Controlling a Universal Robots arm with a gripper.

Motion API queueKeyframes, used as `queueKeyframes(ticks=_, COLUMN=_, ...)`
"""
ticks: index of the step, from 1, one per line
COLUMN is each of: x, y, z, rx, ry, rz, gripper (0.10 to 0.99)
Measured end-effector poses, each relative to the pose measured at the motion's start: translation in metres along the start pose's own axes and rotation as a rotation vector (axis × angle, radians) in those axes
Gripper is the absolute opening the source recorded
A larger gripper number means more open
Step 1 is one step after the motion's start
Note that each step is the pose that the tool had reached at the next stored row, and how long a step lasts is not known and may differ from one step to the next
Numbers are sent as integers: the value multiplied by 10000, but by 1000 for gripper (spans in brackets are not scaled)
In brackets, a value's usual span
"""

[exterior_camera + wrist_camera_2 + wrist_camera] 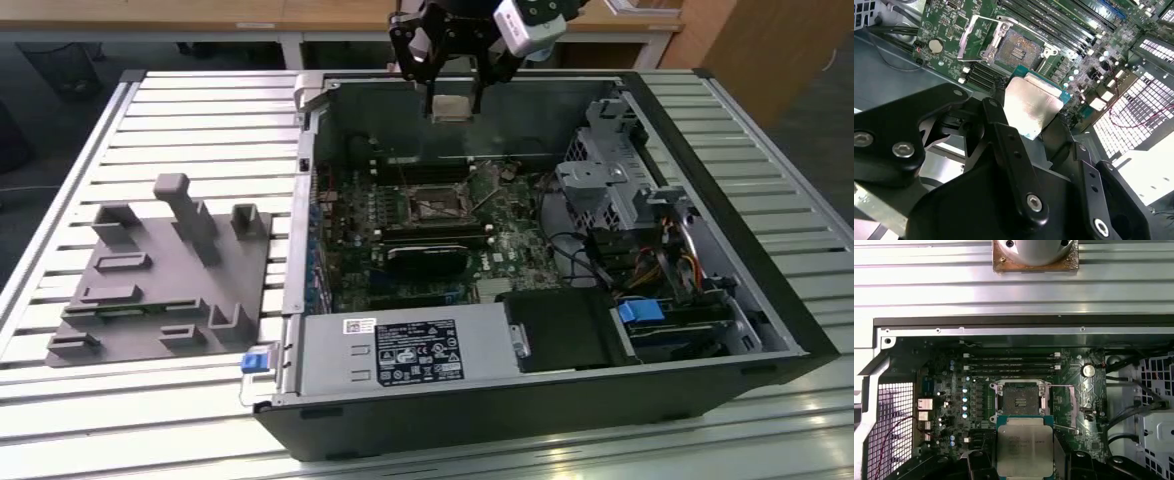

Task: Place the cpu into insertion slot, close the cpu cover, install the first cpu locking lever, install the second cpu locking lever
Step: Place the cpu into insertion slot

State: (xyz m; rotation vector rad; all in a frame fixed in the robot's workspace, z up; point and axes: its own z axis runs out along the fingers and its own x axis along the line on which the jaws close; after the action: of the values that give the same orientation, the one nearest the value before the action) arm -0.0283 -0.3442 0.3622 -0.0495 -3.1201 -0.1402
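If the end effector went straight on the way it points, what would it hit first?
The cpu held in the end effector would likely touch first, on the motherboard at or beside the open insertion slot; depth is unclear.

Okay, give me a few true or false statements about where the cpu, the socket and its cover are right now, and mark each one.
1. The gripper is holding the cpu. True.
2. The cpu is seated in the insertion slot. False: the slot is empty, and the chip is held up clear of the board.
3. The cpu cover is closed over the slot. False: in the second wrist view it stands swung open beside the slot.
4. A grey fixture block lies on the slatted table, to the exterior view's left of the computer case. True.
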Motion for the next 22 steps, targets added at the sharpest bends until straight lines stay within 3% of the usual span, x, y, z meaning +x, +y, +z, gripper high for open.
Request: queueKeyframes(ticks=22, x=0, y=0, z=3, rx=-14, ry=-67, rz=747, gripper=541)
